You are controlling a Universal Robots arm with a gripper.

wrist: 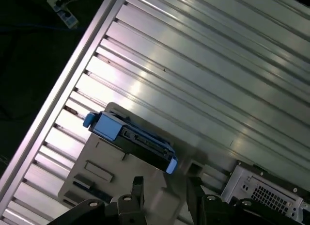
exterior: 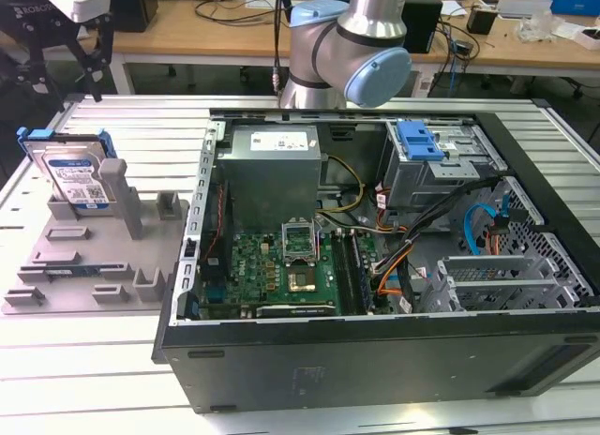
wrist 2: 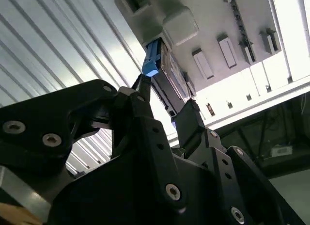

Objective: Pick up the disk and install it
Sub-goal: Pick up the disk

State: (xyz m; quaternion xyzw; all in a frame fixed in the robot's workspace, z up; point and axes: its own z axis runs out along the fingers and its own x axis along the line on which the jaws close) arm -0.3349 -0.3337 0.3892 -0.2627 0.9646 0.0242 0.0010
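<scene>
You've got a ribbed aluminium table point(exterior: 122, 116) here, with cluttered workbenches point(exterior: 187, 27) along the back of the room.

The gripper point(exterior: 67, 79) hangs over the corner of the table on the exterior view's left, pointing straight down. Its black fingers point(wrist 2: 140, 96) are spread wide apart and they've got nothing in them. In both wrist views you can see down between them to the thing below, with clear air in between.

The arm point(exterior: 352, 46) has its chunky grey and light-blue joint sitting at the back of the table, behind the computer case point(exterior: 375, 360).

The disk point(exterior: 73, 177) is right under the gripper, not touched. It's standing on end in a slot of the grey plastic holder point(exterior: 84, 266), so its long axis runs up and down, leaning back a bit. The labelled face looks toward the exterior camera, and the blue frame wraps the top edge and sides. From the first wrist view you're looking down on that top edge, with a blue tab at each end. A grey post point(exterior: 114, 187) on the holder stands just beside it, on the exterior view's right.

The case lies open on its side, right beside the holder, with the green board point(exterior: 281, 262), a grey metal box point(exterior: 272, 163) and a blue bracket point(exterior: 417, 140) up in the drive cage.
</scene>
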